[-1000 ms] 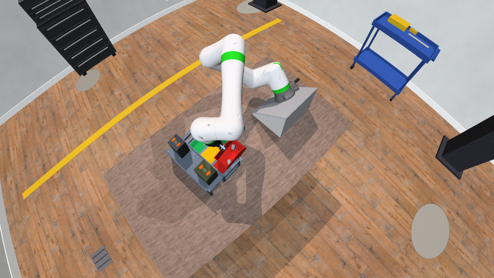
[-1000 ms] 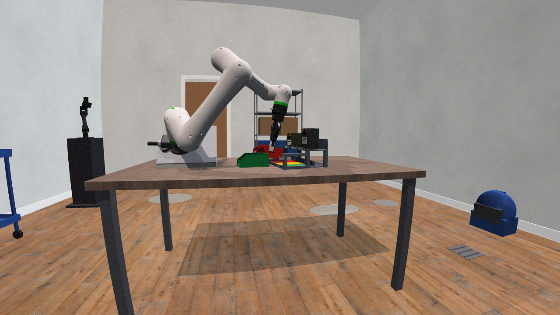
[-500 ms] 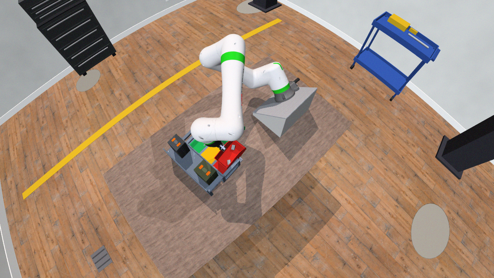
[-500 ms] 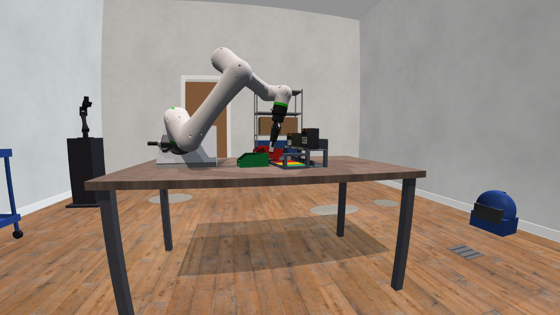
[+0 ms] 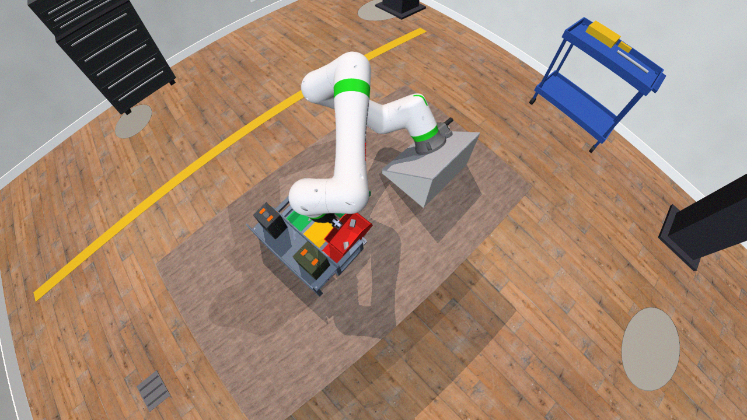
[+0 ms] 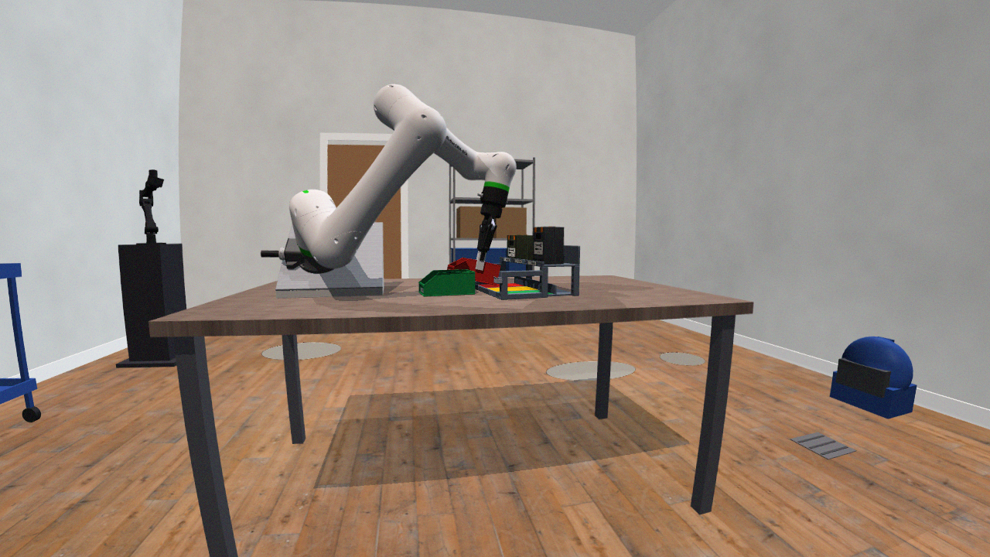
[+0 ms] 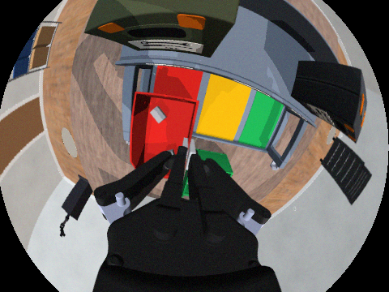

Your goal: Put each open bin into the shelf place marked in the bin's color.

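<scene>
Well — fingers (image 5: pixel 337 223) (image 6: pixel 480 264) clasp the red bin (image 5: pixel 349 234) (image 6: pixel 490 271) (image 7: pixel 168 131) by one wall; it's tilted.

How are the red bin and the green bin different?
The red bin is tipped, but the green bin stands level. The red bin is in the tool's grip; nothing grips the green bin. Both are open-topped.

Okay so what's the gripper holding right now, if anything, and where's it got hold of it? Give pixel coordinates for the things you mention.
The red bin (image 5: pixel 340 241) (image 6: pixel 489 271) (image 7: pixel 163 130), by one side wall.
</scene>
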